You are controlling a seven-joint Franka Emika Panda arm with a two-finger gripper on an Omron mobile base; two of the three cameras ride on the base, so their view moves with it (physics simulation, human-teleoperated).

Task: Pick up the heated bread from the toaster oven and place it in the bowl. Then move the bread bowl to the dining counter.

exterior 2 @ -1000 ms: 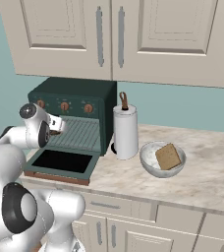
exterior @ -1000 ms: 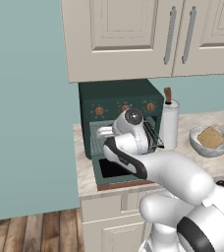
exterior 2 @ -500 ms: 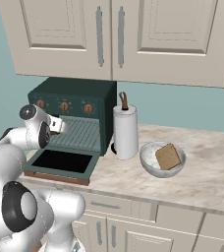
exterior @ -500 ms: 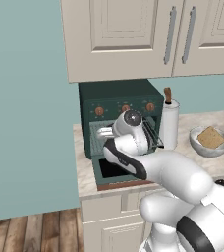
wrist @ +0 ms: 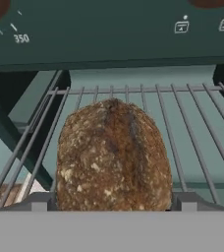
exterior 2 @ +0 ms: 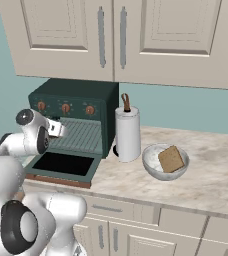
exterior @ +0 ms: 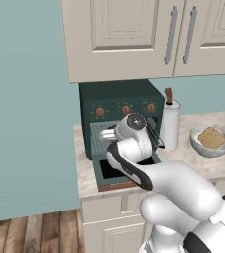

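My main worry is the grab itself: the two-finger gripper point(wrist: 112, 202) is closed with its dark tips holding the near end of the rounded brown loaf with a mottled, rough crust point(wrist: 113, 155), which lies on the thin metal wire rack point(wrist: 192, 123) inside the boxy dark green toaster oven point(exterior: 119, 106). The loaf fills the gap between the tips, so I judge that a small sideways error could push it out of the grip, and its domed, crumbly surface may slip or roll in the closed jaws. A tip could also snag a rack wire, or the wrist could clip the drop-down oven door with its dark window point(exterior 2: 63, 165) lying flat on the counter edge. The round, pale grey, thick-rimmed bowl point(exterior 2: 153, 167) sits well to the right on the beige marbled stone counter point(exterior 2: 211, 175), beyond the white cylindrical canister with a brown handle point(exterior 2: 127, 132), and (awkwardly for me) it already holds a flat tan square of bread point(exterior 2: 171, 159), so a second piece may perch on it and tip out on the carry.
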